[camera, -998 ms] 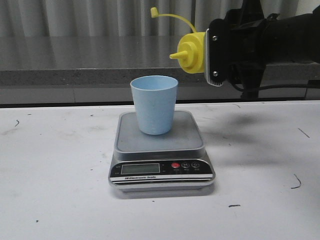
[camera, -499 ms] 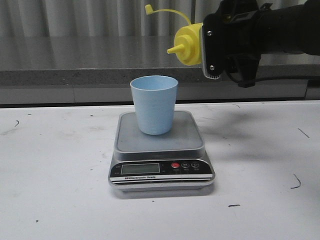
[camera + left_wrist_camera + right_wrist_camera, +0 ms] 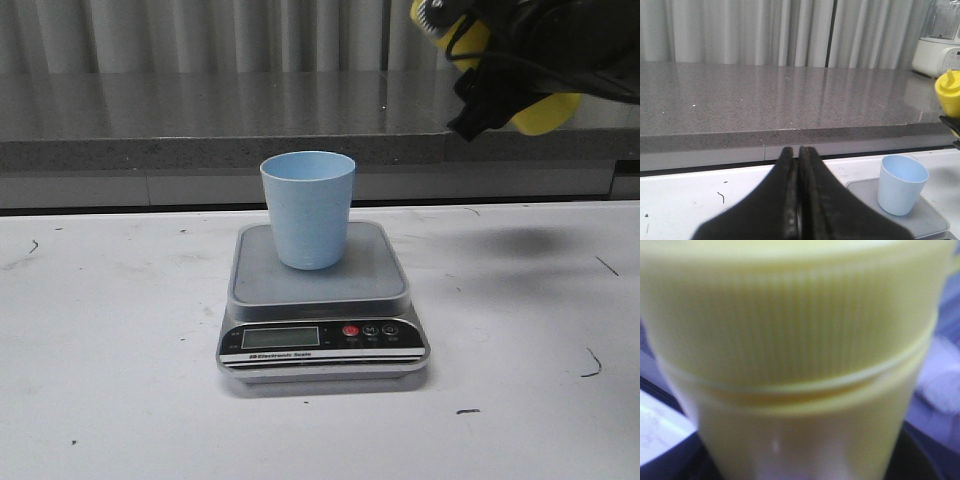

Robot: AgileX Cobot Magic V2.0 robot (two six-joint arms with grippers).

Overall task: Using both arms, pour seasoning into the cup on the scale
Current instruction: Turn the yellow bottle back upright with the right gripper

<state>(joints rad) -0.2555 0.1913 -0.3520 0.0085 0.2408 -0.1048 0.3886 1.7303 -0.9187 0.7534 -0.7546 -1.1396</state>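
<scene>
The light blue cup stands upright on the silver scale at the table's middle. It also shows in the left wrist view, on the scale's platform. My right gripper is shut on the yellow seasoning bottle, high up and to the right of the cup, with the cap end up and left at the frame's top. The bottle fills the right wrist view, and its nozzle cap shows in the left wrist view. My left gripper is shut and empty, left of the scale and out of the front view.
A grey stone counter ledge runs behind the white table, with curtains beyond it. A white appliance stands on the counter at the far right. Small dark marks dot the table top.
My right arm lifted the bottle up and to the right, away from the cup. The nozzle, which pointed left over the cup, has swung up out of the front view.
</scene>
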